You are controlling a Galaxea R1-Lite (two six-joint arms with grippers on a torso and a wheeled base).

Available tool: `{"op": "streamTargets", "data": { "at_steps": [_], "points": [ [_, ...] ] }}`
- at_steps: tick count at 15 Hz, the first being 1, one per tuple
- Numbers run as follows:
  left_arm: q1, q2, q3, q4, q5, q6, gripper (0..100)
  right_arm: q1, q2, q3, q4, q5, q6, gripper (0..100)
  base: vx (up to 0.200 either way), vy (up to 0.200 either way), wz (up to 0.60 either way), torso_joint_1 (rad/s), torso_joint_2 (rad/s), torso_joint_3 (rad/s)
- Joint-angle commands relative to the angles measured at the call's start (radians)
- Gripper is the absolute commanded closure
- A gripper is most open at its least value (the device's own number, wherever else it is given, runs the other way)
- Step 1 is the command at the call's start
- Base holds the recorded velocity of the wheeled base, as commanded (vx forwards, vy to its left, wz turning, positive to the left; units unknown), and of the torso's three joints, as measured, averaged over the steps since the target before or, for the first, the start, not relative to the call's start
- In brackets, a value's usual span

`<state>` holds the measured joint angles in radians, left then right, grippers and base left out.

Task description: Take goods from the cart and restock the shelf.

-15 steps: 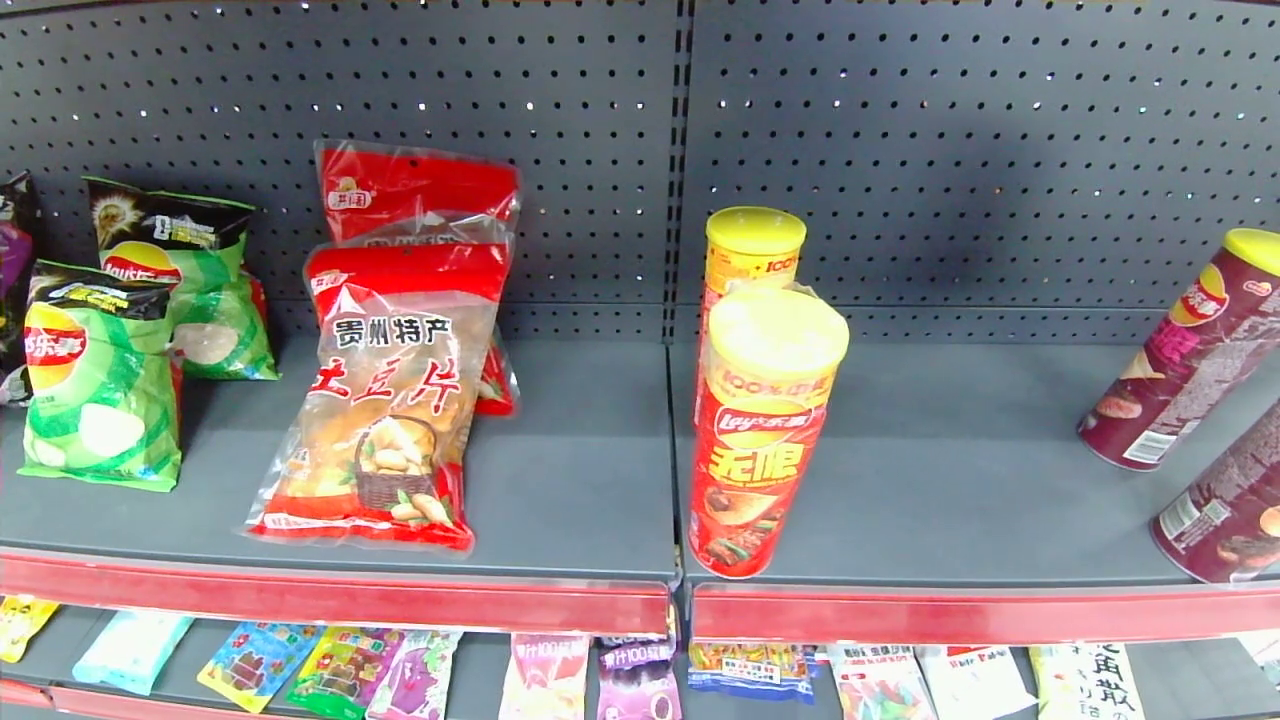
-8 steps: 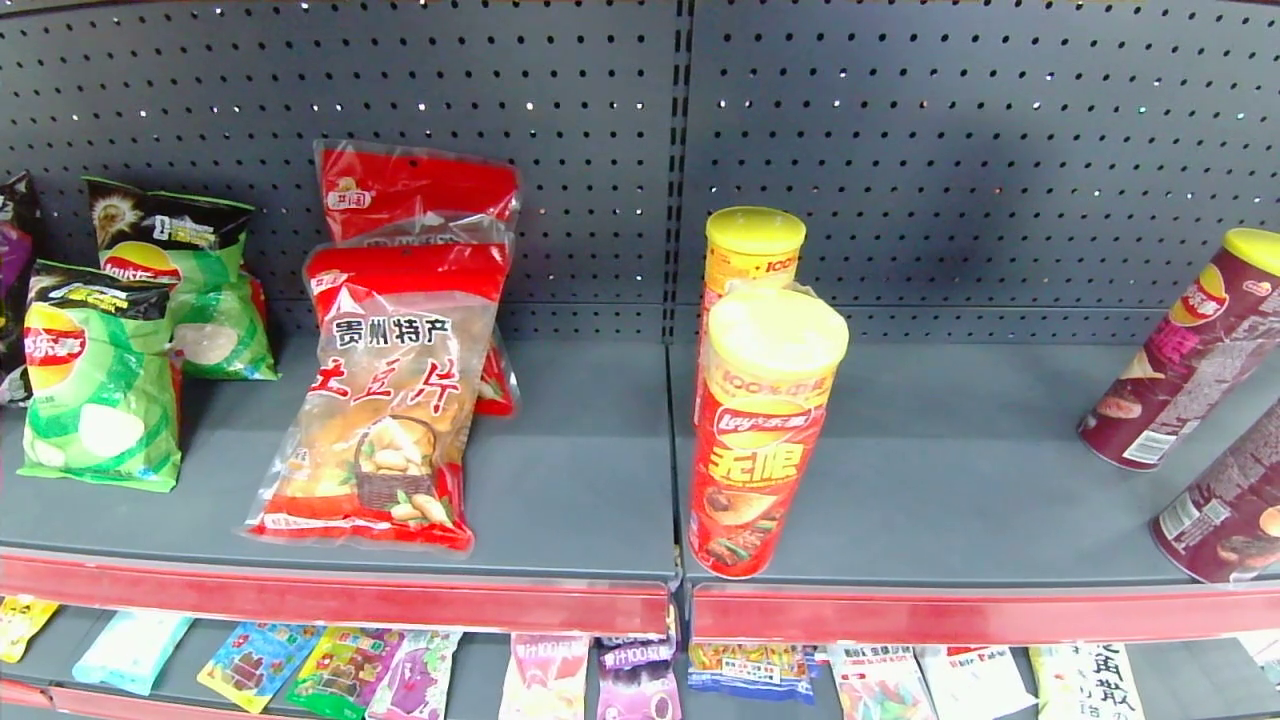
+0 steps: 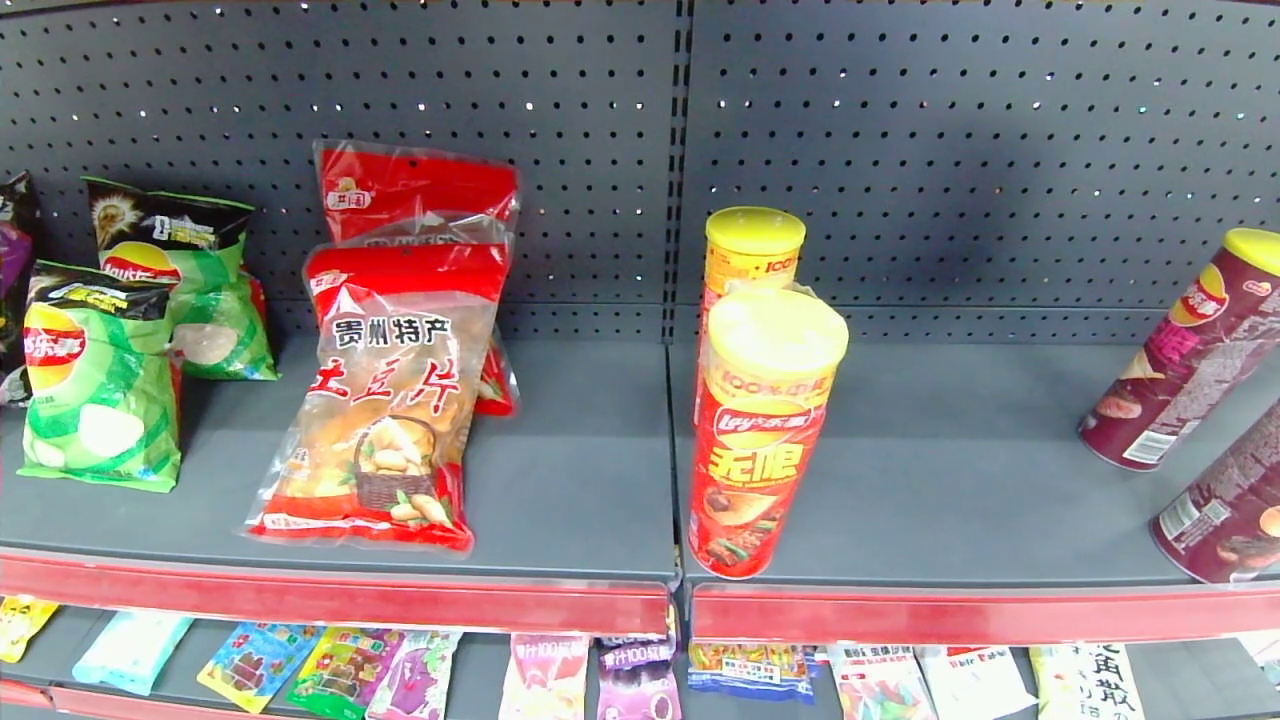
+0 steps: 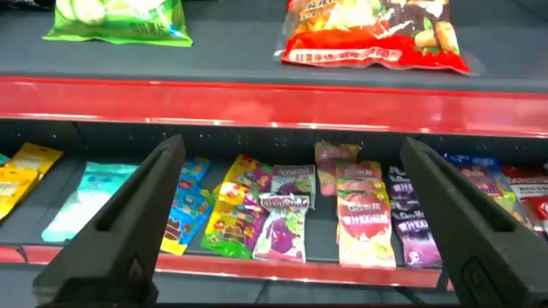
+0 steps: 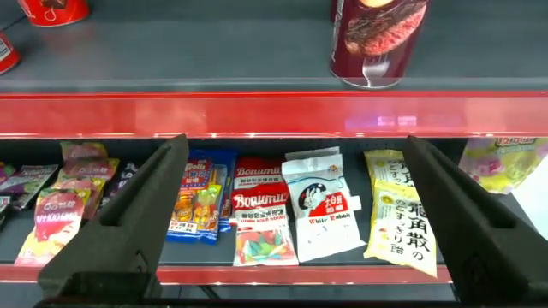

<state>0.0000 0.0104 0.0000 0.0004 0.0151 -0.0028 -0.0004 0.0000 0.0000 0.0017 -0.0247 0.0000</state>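
The grey shelf (image 3: 580, 480) with a red front edge holds the goods. Two red bags of potato slices (image 3: 385, 395) lean one behind the other left of centre. Two red cans with yellow lids (image 3: 762, 430) stand in a row at the middle. Green chip bags (image 3: 100, 380) stand at the far left, and two maroon cans (image 3: 1185, 355) lean at the right. My left gripper (image 4: 291, 145) is open and empty, low in front of the shelf's red edge (image 4: 257, 103), below the red bag (image 4: 377, 34). My right gripper (image 5: 295, 141) is open and empty too, below a maroon can (image 5: 372, 38).
A lower shelf carries rows of small candy and snack packets (image 3: 640, 680), seen between the fingers in both wrist views (image 4: 278, 218) (image 5: 265, 214). A perforated grey back panel (image 3: 900, 150) closes the shelf behind. Bare shelf lies between the red cans and the maroon cans (image 3: 960, 470).
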Motion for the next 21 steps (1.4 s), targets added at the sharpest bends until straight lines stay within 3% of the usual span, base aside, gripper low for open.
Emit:
{"op": "streamTargets", "data": {
  "at_steps": [1,8,17,21],
  "points": [
    [0.002,-0.01,0.0,0.0,0.003,0.0,0,0.0,0.002,0.0,0.0,0.0,-0.002,0,0.0,0.0,0.0,0.0,0.0,0.0],
    [0.002,-0.01,0.0,0.0,0.002,0.0,0,0.0,0.002,0.0,0.0,0.0,0.0,0,-0.171,0.0,0.0,0.004,0.0,-0.001],
    [0.002,-0.01,0.0,0.0,0.002,0.0,0,0.0,0.002,0.0,0.0,0.0,0.002,0,0.0,0.0,0.0,0.0,0.0,0.0],
    [0.002,-0.01,0.0,0.0,0.002,0.0,0,0.0,0.002,0.0,0.0,0.0,0.0,0,0.0,0.0,-0.45,-0.001,0.0,0.005]
  ]
}}
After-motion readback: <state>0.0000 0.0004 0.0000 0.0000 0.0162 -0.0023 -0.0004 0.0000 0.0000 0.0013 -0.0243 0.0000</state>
